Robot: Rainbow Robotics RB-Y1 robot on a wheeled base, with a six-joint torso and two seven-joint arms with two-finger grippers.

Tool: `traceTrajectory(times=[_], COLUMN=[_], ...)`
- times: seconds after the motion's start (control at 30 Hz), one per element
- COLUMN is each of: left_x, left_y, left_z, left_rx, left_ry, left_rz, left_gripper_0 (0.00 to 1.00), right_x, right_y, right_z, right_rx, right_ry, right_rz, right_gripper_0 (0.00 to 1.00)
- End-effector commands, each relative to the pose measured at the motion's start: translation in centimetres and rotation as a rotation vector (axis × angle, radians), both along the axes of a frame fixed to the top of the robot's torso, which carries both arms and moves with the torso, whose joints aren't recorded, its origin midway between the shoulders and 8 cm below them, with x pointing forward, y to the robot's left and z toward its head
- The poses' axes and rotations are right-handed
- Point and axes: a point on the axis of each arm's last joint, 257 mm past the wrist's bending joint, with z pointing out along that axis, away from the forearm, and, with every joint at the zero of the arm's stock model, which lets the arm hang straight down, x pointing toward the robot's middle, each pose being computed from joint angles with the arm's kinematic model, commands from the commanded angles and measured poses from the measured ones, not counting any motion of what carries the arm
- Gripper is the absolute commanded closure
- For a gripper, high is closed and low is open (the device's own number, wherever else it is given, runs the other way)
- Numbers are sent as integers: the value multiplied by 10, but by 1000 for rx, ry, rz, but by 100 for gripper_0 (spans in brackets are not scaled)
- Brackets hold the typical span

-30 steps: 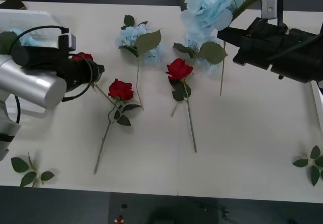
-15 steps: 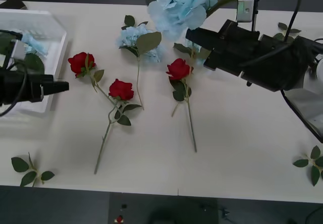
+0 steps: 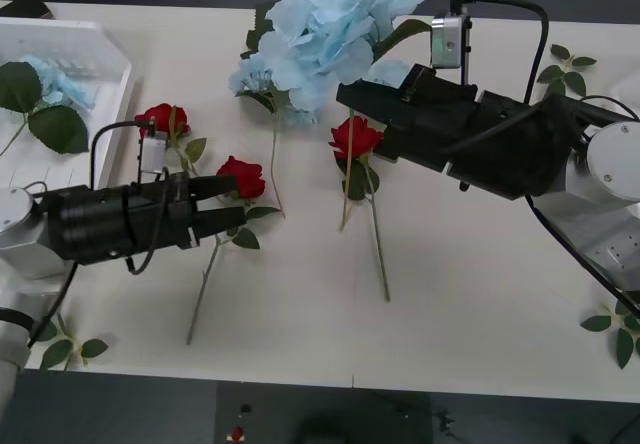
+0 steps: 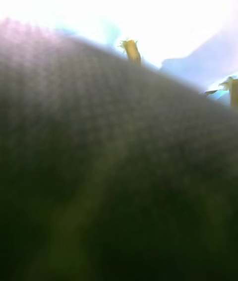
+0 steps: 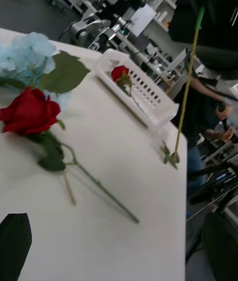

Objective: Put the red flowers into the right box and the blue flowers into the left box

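Observation:
My right gripper is shut on a large blue flower, held above the table with its thin stem hanging down; that stem also shows in the left wrist view. Three red flowers lie on the table. My left gripper is open, well above the table beside the middle rose, over its stem. Two more blue flowers lie at the back. The left box holds a blue flower. The right box holds a red rose.
Bloomless green leaf sprigs lie at the front left, the front right and the back right. The table's front edge runs close below the rose stems. A person stands beyond the table's far end.
My right arm has carried the blue flower leftward over the table. My left arm has swung from the left box side to the middle rose.

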Motion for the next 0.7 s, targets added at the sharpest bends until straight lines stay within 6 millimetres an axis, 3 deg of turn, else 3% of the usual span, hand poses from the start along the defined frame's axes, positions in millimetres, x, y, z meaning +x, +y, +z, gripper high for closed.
traceTrajectory(times=[0.03, 0.13, 0.37, 0.7], left_x=[-15, -24, -37, -21], left_y=[-33, -52, -70, -113], left_z=[8, 14, 20, 31], left_rx=[-144, -215, -302, -340], left_ry=[88, 131, 193, 252], left_rz=[-33, -62, -102, -87], left_gripper_0=[0, 0, 0, 0], right_x=[-7, -7, -7, -7], right_y=[9, 9, 11, 10], right_z=[29, 29, 31, 31], right_rx=[28, 30, 33, 34], right_ry=[-33, -29, -24, -14], right_rz=[29, 29, 34, 34], right_gripper_0=[100, 100, 100, 100])
